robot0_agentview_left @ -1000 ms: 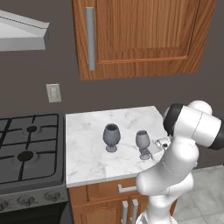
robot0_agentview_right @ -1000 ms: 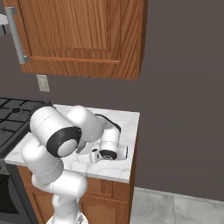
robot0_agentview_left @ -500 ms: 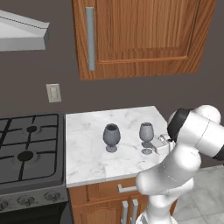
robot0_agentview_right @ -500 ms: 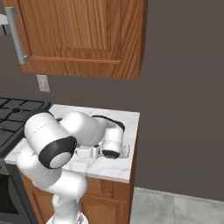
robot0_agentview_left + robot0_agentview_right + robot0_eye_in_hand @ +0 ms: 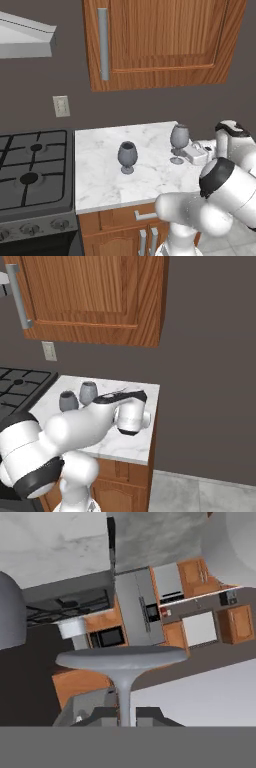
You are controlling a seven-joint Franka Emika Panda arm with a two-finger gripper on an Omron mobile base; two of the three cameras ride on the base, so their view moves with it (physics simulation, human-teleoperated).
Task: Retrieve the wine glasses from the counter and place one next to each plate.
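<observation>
At the far left of the left base view a black gas stove (image 5: pixel 32 175) sat flush against the counter (image 5: pixel 100 165), a white marble slab with grey veins over brown wooden cabinets. A white wall outlet (image 5: pixel 61 106) was on the grey wall above the seam between them, and a wooden wall cabinet (image 5: pixel 160 40) with a long grey handle hung over the counter. Near the middle of the slab the darker wine glass (image 5: pixel 127 156) stood upright on its disc foot. To its right and well apart from it was the slimmer wine glass (image 5: pixel 179 141), upright near the counter's right side; whether its foot touched the marble could not be told from this view. Just right of that glass was the gripper (image 5: pixel 186 153), level with the stem. In the hand view the two dark finger tips were closed on the thin stem of the slimmer wine glass (image 5: pixel 122 662), its disc foot spread just beyond them, with the rounded grey side of the darker wine glass (image 5: pixel 10 614) at the left edge. In the right base view both glasses showed as grey bowls, the darker wine glass (image 5: pixel 68 401) left of the slimmer wine glass (image 5: pixel 88 392), partly hidden behind the white arm that crossed the counter (image 5: pixel 135 438).
</observation>
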